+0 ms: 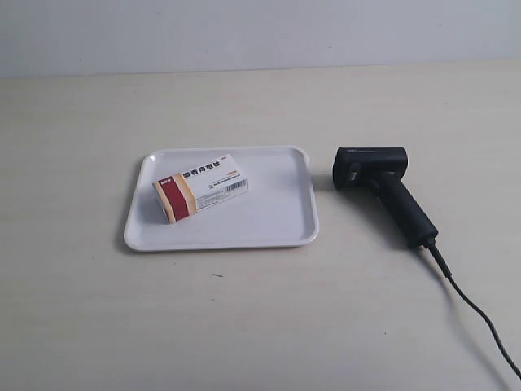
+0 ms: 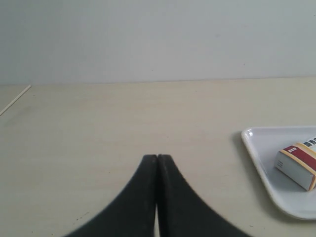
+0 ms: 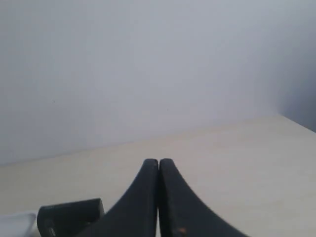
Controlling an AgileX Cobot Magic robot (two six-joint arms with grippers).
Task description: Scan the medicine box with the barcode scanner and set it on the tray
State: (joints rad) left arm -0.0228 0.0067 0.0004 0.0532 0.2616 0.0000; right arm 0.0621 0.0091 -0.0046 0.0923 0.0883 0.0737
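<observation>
Both grippers, left (image 2: 157,157) and right (image 3: 158,161), pressed closed, holding nothing.

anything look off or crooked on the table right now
Nothing is damaged or spilled. The medicine box lies inside the tray but askew to its edges. The barcode scanner lies on its side beside the tray.

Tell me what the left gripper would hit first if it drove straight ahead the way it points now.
Probably nothing on the table: ahead of the shut left gripper lies bare tabletop up to the wall. The tray with the medicine box sits off to one side of that line.
</observation>
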